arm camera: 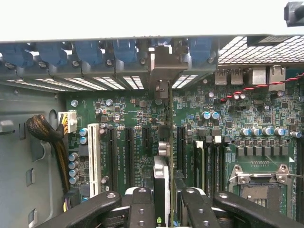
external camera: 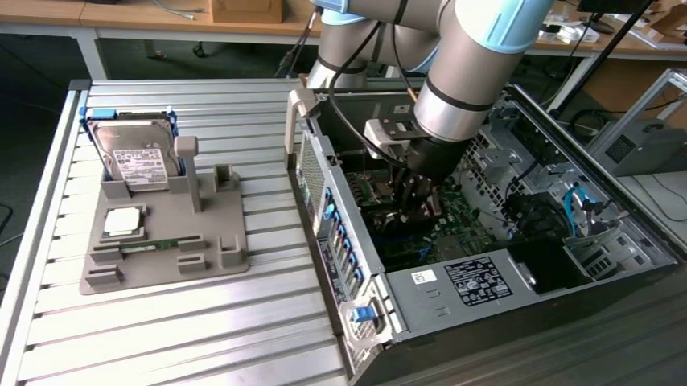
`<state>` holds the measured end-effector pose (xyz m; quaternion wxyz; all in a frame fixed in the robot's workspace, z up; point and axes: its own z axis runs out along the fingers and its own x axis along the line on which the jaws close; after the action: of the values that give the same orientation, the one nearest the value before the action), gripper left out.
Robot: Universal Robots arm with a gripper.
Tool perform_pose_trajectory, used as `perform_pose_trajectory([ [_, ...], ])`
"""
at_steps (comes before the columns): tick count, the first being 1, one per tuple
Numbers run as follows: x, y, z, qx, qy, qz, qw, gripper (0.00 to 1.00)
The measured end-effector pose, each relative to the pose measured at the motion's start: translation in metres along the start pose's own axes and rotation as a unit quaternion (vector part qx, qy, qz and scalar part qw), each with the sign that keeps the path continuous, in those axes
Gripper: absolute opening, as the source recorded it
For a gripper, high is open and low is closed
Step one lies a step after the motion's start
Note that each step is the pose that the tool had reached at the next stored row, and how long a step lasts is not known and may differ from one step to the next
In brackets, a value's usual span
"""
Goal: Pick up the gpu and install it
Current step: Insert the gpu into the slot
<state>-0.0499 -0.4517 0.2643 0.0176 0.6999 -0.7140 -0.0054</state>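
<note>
Now the gpu (arm camera: 161, 190) stands edge-on, clamped between the pincer's (arm camera: 161, 202) two black fingers (arm camera: 142, 209), a narrow strip with its silver bracket (arm camera: 161, 66) up against the rear slot wall of the case. It sits down among the black slots (arm camera: 128, 156) of the green motherboard (arm camera: 228, 128), next to a white slot (arm camera: 94, 159); whether it is fully seated I cannot tell. In the exterior view the pincer (external camera: 421, 201) reaches deep into the open PC case (external camera: 451, 289), the arm (external camera: 472, 72) coming down from above. Blue clips (arm camera: 90, 50) line the case's rear wall beside the bracket. An empty CPU socket (arm camera: 259, 183) shows on the board, apart from the card.

Well off to the exterior view's left, on the slatted table (external camera: 161, 338), a grey fixture (external camera: 161, 241) holds a hard drive (external camera: 134, 153), a chip (external camera: 124, 219) and a green memory stick (external camera: 161, 244).
</note>
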Motion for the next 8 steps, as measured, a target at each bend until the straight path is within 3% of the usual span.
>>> perform_pose_trajectory([
  [8,-0.0003,0.0002,0.0006,0.0,0.0005,0.0,1.0,0.27],
])
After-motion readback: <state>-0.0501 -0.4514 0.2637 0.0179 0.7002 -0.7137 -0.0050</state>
